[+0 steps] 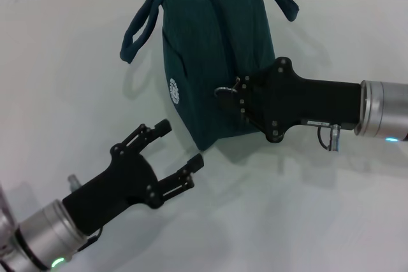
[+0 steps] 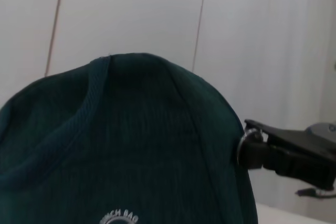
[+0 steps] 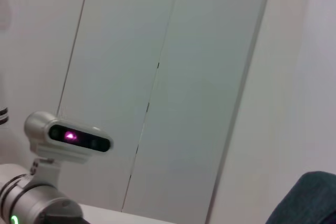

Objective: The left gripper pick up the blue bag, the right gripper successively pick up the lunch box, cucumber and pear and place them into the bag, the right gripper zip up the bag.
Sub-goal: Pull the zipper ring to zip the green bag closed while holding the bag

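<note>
The blue bag [image 1: 217, 55] stands upright on the white desk [image 1: 64, 62], near the far edge, with its two handles sticking up and out. The right claw [image 1: 231, 97] is at the near end of the bag, pinching the silver ring pull [image 1: 223, 91]. The left claw [image 1: 180, 146] is spread wide just in front of the bag, holding nothing.

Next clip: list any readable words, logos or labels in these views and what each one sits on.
"...NCH BAG": white arched lettering on the blue bag, cut off by the left wrist view's edge; the first letters are unclear.
Round white emblem on the bag's side in the head view: too small to read.
White label on the right gripper: too small to read.
Left gripper: no text.
</note>
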Robot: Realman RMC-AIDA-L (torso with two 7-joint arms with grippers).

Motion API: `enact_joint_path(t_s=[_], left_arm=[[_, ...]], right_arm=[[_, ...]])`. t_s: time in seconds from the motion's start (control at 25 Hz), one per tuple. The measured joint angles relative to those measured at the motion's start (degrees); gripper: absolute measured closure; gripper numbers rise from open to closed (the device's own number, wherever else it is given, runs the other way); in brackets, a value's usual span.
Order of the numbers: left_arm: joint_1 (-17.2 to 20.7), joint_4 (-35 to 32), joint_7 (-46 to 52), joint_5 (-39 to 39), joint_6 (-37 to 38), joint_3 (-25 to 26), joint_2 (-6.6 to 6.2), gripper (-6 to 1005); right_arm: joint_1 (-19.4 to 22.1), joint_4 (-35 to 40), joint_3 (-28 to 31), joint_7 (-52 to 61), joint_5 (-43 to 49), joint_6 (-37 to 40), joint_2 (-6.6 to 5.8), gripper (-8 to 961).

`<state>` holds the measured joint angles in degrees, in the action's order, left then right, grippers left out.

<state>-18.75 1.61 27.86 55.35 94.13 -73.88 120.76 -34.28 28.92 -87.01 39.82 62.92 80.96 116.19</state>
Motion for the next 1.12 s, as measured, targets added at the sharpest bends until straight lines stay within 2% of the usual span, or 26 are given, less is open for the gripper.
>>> enact_joint_path(t_s=[0.32,1.12], left_arm=[[-4.97,0.94,3.26,-0.22,-4.41,0.28,0.00,121],[-5.22,0.40,0.61,-1.44,-4.66,0.40,0.00,125]], right_arm=[[0.20,-0.02,-1.63,-0.07,-1.84,0.63,0.00,938],[0.83,0.00,-2.09,-0.26,-3.07,0.40,0.00,937]])
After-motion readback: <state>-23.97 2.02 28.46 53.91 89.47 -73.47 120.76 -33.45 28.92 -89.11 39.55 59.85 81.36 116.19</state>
